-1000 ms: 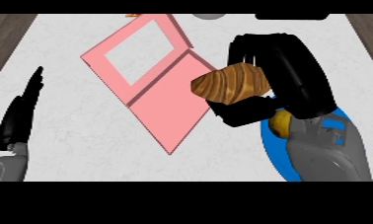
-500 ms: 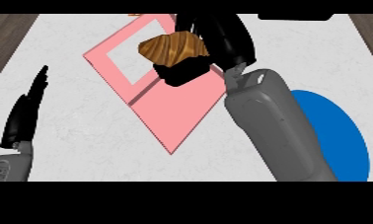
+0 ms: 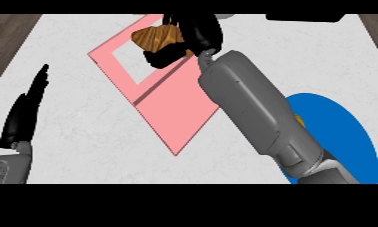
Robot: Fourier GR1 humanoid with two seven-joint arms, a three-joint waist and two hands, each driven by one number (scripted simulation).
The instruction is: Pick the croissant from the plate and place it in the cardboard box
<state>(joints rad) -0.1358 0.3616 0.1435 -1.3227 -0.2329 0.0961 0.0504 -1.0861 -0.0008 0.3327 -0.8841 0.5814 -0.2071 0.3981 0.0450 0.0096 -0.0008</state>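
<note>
My right hand (image 3: 193, 35) reaches far across the counter, its fingers curled round the brown croissant (image 3: 156, 37). The croissant hangs over the far part of the pink cardboard box (image 3: 166, 96), above its windowed lid. The box lies flat with its lid spread away from me. The blue plate (image 3: 336, 131) sits at the right, partly hidden by my right forearm, with a small yellow bit showing at the arm's edge. My left hand (image 3: 26, 108) rests at the left edge, fingers straight and pointing up, holding nothing.
A dark object (image 3: 304, 17) lies at the counter's far right edge, and a grey one (image 3: 223, 16) peeks out behind my right hand. The wooden floor shows past the counter's far corners.
My right hand has carried the croissant away from the plate, leftward and farther out, until it is over the box's windowed lid. The left hand has stayed still.
</note>
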